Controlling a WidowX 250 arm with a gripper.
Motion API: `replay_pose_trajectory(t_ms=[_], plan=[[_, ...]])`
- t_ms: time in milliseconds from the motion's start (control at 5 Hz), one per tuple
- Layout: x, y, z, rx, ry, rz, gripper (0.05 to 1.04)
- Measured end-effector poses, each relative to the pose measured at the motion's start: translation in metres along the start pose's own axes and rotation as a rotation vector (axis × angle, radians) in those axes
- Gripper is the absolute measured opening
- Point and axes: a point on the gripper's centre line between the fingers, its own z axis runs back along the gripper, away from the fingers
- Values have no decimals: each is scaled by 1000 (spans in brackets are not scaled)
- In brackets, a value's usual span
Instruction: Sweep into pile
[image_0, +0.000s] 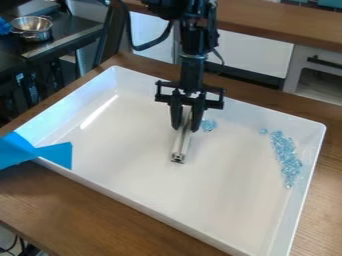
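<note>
The black gripper (186, 125) hangs over the upper middle of the white tray (160, 175), shut on a pale bar-shaped tool (181, 145). This tool slants down toward the tray floor, with a metallic end at its lower tip. Just right of the gripper lies a small cluster of clear blue pieces (209, 125), partly behind the right finger. A longer, uneven strip of the same pieces (286, 157) runs along the tray's right side, and a small bit (263, 131) sits apart at its upper left.
Blue tape (53, 153) covers the tray's left corner and its rim. The tray's raised walls surround the work area on a wooden table (87, 200). Behind at the upper left, a metal bowl (31, 27) stands on a dark surface; white cabinets are at the back.
</note>
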Motion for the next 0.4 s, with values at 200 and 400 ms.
replay_pose_trajectory(t_ms=[200, 400], plan=[[-5, -12, 0, -3, 5, -6, 350], [-22, -42, -3, -25, 43, -39, 350]])
